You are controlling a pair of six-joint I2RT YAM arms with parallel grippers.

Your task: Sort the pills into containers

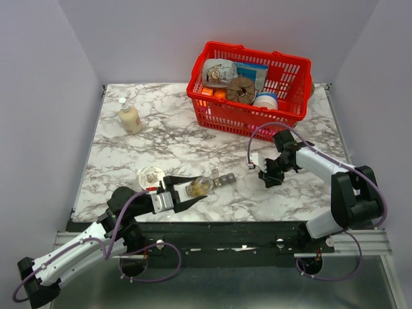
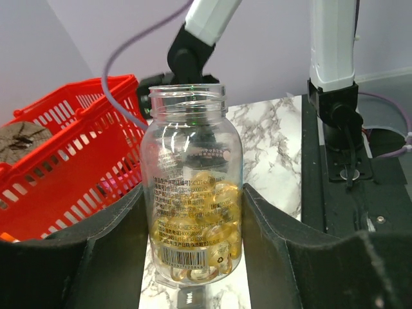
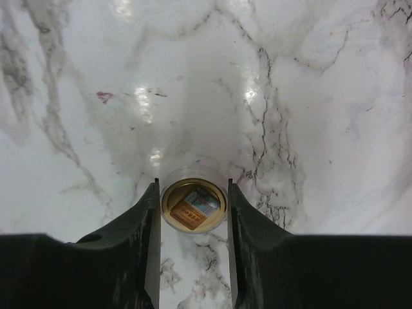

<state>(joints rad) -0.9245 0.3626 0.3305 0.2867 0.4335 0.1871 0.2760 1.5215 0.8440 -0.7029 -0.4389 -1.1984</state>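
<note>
- Top view: my left gripper [image 1: 203, 187] is clamped on the clear bottle [image 1: 199, 186] of pills [image 1: 195, 189], near the front edge, left of middle. The grey pill organiser [image 1: 223, 179] lies just to its right. My right gripper [image 1: 269, 180] sits toward the front right corner.
- Left wrist: the bottle is uncapped, both fingers [image 2: 96, 257] press its sides, and golden pills fill its lower half.
- Right wrist: the fingers are closed on a small round cap [image 3: 194, 206] over the marble.
</note>
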